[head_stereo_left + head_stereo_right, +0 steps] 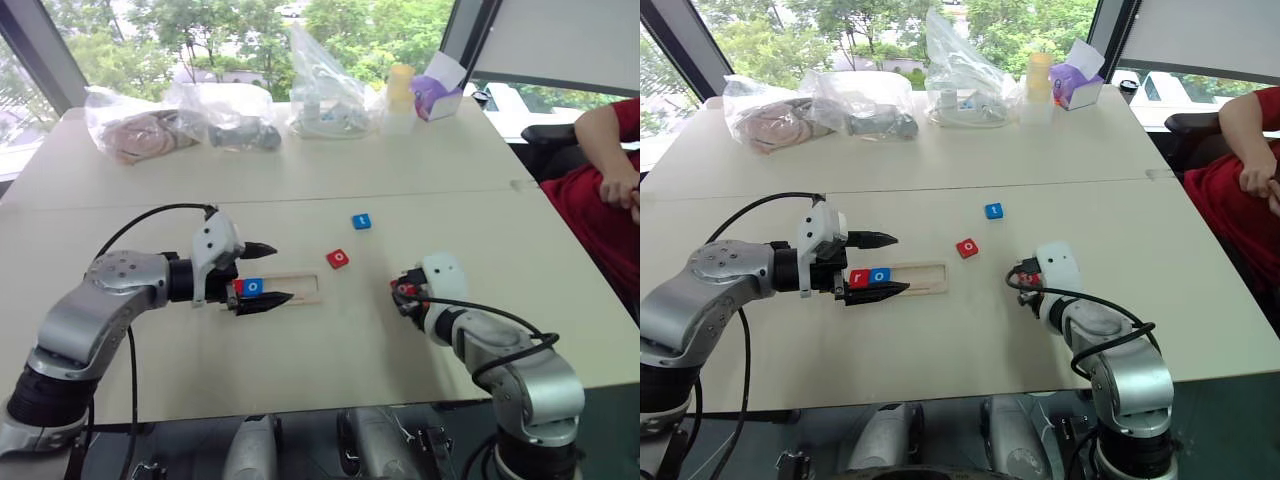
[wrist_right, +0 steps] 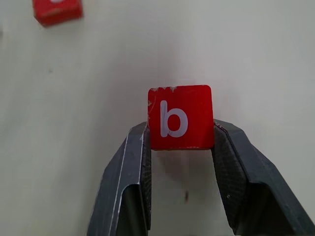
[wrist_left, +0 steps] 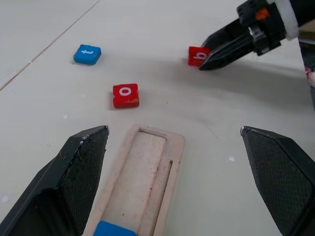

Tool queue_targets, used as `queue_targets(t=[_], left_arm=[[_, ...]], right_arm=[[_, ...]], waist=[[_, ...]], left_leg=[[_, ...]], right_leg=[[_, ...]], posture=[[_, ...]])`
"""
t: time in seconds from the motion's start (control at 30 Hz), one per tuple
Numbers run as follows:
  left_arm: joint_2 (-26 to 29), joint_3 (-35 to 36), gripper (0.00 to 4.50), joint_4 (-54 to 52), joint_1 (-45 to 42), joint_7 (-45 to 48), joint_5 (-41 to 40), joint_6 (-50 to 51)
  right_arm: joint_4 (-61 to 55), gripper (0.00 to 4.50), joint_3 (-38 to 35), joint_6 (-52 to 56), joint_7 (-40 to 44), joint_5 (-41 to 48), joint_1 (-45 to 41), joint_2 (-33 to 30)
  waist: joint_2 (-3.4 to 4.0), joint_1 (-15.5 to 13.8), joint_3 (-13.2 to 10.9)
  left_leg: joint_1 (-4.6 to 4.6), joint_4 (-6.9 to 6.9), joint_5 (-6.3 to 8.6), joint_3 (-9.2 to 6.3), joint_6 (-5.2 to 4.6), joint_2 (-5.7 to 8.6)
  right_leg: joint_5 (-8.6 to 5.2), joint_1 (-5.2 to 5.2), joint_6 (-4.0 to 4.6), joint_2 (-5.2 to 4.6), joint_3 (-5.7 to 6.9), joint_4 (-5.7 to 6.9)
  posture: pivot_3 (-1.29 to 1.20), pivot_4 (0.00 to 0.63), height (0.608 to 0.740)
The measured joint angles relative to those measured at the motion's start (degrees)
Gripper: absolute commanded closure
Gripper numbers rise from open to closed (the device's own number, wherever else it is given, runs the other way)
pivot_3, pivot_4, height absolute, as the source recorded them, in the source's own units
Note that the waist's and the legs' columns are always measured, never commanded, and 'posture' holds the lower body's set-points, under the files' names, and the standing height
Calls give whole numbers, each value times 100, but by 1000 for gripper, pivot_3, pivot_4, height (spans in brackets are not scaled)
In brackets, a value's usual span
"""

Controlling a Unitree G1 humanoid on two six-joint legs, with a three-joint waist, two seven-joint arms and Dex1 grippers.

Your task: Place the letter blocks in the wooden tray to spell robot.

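Note:
The wooden tray lies on the table left of centre, with a red r block and a blue o block side by side at its left end. My left gripper hovers open over those two blocks, one finger on each side of the tray. A red o block and a blue t block lie loose to the right of the tray. Further right, low over the table, my right gripper is shut on a red b block.
Clear plastic bags of items, a yellow-capped bottle and a purple box line the table's far edge. A person in a red top sits at the right edge. A seam crosses the table.

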State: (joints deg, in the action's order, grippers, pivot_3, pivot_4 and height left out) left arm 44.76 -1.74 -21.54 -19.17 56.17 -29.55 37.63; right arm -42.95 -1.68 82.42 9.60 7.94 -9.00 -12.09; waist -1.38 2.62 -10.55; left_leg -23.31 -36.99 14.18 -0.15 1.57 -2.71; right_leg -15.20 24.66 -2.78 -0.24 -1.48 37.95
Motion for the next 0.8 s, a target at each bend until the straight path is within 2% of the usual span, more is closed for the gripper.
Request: queue_targets(t=[0.07, 0.27, 0.3, 0.4, 0.5, 0.57, 0.67, 0.73, 0.8], left_arm=[[0, -73, 0, 98, -10, 14, 59, -75], [18, -98, 0, 247, -10, 117, 157, -184], [30, -98, 0, 262, -10, 126, 163, -196], [76, -98, 0, 298, -5, 173, 188, -218], [243, -92, 0, 423, -4, 326, 224, -293], [364, -77, 0, 527, -19, 434, 239, -313], [598, 107, 0, 641, -198, 756, -29, -125], [847, 288, 0, 651, -321, 987, -228, 11], [1097, 353, 0, 636, -374, 1208, -326, 71]], right_arm=[[7, 3349, -11, -75, -151, -55, -3, 80], [59, 292, 15, -143, -412, -97, 21, 294], [51, 53, 35, -124, -431, -95, 22, 293], [-5, 53, 21, -16, -379, -44, -71, 229], [-375, 53, -172, 90, 136, 264, -447, -420], [-521, 53, -355, -138, 759, 596, -559, -1025], [-143, 53, -695, -1699, 2784, 1299, -196, -2544], [547, 53, -993, -2729, 3833, 1568, 25, -2950], [1561, 53, -967, -3917, 4590, 1482, 139, -3312]], waist=[[-1, -8, 0], [-1, -16, 0], [-1, -16, 0], [0, -12, 0], [3, -11, -3], [1, -18, -2], [-6, -65, -18], [-10, -58, -19], [-8, -25, -20]], left_leg=[[-3, -1, 0, 1, 0, 0], [-9, 3, 0, 0, 0, 1], [-9, 4, 0, -1, 0, 1], [-8, 2, 0, 0, 0, 1], [-8, 1, 0, 1, 0, 2], [-7, 2, 0, -2, 0, 3], [-10, 3, 3, -4, -4, 7], [-8, 4, 7, -3, -12, 5], [-6, 2, 8, 10, -13, 8]], right_leg=[[-1, 0, -1, -1, 0, -1], [5, 1, 2, -2, 0, -1], [4, 2, 2, -2, 0, -2], [2, 2, 2, -3, 0, -2], [-9, 2, -13, -4, 0, -2], [-10, -1, -13, -4, 2, -5], [-15, -9, -20, -8, 11, -22], [-14, -21, -20, -4, 12, -40], [-13, -22, -21, -10, 4, -43]], posture=[[0, 150, 740], [0, 150, 740], [0, 150, 740], [0, 150, 740], [0, 150, 740], [0, 150, 740], [0, 150, 740], [0, 150, 740], [0, 150, 740]])
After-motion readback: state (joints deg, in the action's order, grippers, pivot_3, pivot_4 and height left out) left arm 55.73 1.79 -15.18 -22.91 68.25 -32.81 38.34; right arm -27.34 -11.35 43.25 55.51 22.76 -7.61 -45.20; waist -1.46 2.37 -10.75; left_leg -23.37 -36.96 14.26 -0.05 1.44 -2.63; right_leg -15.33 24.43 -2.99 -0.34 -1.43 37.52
